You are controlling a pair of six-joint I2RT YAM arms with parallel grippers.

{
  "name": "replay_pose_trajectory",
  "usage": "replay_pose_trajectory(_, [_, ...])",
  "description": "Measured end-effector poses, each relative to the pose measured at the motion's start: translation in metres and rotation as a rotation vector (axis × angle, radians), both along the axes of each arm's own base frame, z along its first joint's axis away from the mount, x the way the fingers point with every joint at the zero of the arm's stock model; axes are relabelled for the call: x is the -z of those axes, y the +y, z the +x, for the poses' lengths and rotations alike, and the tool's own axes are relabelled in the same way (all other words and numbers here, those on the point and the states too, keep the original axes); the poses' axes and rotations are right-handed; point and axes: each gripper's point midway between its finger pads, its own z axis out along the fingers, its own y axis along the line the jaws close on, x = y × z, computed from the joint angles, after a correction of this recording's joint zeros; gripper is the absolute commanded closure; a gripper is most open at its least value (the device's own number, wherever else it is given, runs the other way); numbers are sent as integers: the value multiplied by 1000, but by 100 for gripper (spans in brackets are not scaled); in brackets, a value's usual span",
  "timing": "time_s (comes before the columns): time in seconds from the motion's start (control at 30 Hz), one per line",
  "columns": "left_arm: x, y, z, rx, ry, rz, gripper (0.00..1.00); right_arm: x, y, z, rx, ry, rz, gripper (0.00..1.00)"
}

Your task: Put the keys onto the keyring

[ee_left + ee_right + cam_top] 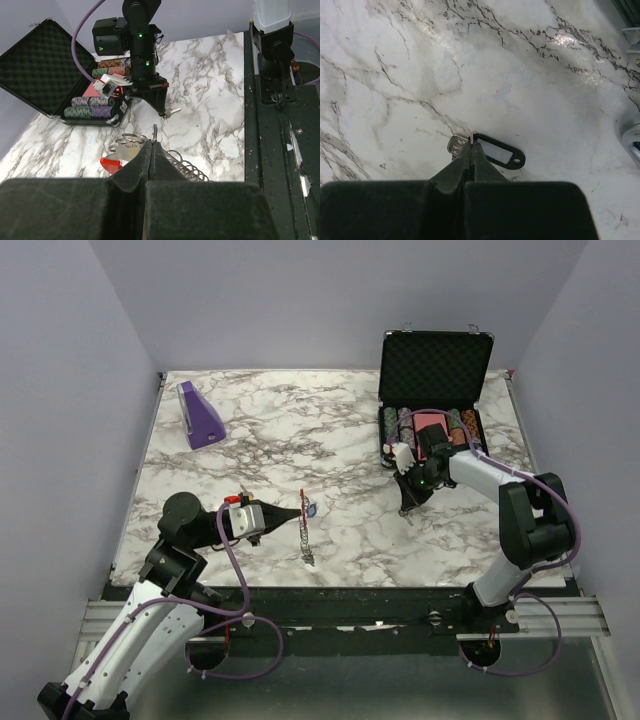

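Right fingers [457, 167] are pressed together, nipping the thin wire loop of a small silver key [455, 145] with a black plastic tag [497, 152], which I see lying on the white marble table [395, 75] at their tips. Left fingers [132, 167] pinch the red-clipped silver keyring [111, 164] just ahead of them.

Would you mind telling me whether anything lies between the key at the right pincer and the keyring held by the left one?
Nothing visible does. Only bare marble tabletop lies between the key at the right pincer and the keyring in the left pincer. The poker chip case sits beyond, off that path.
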Motion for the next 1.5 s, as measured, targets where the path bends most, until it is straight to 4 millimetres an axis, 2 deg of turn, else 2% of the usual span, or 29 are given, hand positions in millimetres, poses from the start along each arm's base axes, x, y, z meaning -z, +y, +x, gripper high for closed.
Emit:
replay_pose_trajectory(0.37, [0,0,0,0,0,0,100,2,1,1,3,-32,14,91])
replay_pose_trajectory(0.77, [0,0,0,0,0,0,100,1,1,-2,1,-11,12,76])
replay_pose_trajectory(1.07, [0,-1,-1,5,-1,0,100,-4,7,6,-12,8,25,69])
replay_pose_trajectory(1.3, [1,-1,-1,5,0,2,100,-4,8,11,-45,54,14,58])
replay_pose_trajectory(1.5, [5,0,-2,5,16,12,100,-11,10,23,-107,117,-11,58])
